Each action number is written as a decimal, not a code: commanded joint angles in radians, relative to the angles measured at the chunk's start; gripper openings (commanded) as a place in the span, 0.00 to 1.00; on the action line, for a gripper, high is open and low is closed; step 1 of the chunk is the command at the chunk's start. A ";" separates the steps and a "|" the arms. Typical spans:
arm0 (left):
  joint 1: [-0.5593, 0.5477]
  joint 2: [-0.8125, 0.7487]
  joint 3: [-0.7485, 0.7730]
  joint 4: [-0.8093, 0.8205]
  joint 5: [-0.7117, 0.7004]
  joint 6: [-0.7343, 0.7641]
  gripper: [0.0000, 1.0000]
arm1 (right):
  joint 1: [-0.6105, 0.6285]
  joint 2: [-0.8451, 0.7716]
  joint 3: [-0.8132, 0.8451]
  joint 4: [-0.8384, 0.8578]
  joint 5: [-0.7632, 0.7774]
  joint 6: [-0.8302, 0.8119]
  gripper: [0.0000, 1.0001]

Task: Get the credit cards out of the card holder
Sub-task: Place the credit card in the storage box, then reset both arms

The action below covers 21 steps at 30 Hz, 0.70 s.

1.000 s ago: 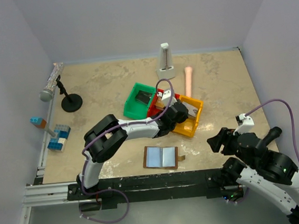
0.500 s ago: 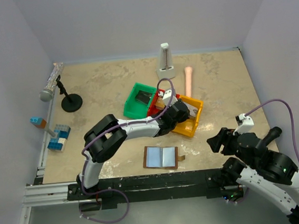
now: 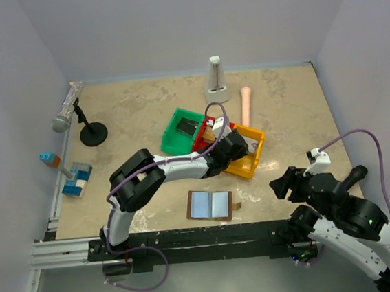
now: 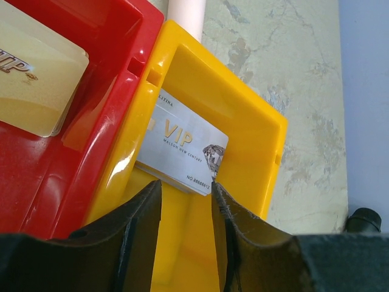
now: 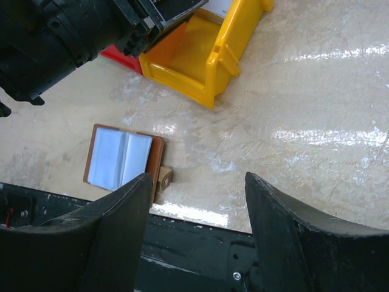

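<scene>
The card holder [image 3: 211, 204] lies open and flat near the table's front edge, brown outside with pale grey-blue panels [image 5: 121, 157] and a small brown tab. My left gripper [image 4: 185, 185] hangs open over the yellow bin [image 4: 255, 115]. A silver VIP card [image 4: 182, 152] leans against that bin's wall just past the fingertips, free of them. A gold VIP card [image 4: 36, 73] lies in the red bin [image 4: 103, 121]. A dark card [image 3: 188, 126] sits in the green bin [image 3: 174, 141]. My right gripper [image 5: 197, 176] is open and empty above the front right of the table, right of the card holder.
The three bins [image 3: 248, 156] stand touching one another mid-table. A pink cylinder [image 3: 246, 103] and a white stand [image 3: 216, 78] are behind them. A microphone on a stand [image 3: 74, 109] and blue blocks [image 3: 77, 179] sit at the left edge.
</scene>
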 commanded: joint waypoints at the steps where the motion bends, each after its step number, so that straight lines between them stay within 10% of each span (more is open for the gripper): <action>1: 0.007 -0.043 -0.015 -0.013 -0.013 -0.009 0.43 | 0.004 -0.002 -0.002 0.036 -0.004 -0.007 0.67; 12: -0.068 -0.265 -0.138 -0.035 -0.053 0.198 0.38 | 0.004 0.012 -0.001 0.042 -0.010 -0.016 0.66; 21: -0.083 -0.849 -0.397 -0.602 -0.156 0.184 0.53 | 0.004 0.046 0.013 0.039 -0.018 -0.026 0.68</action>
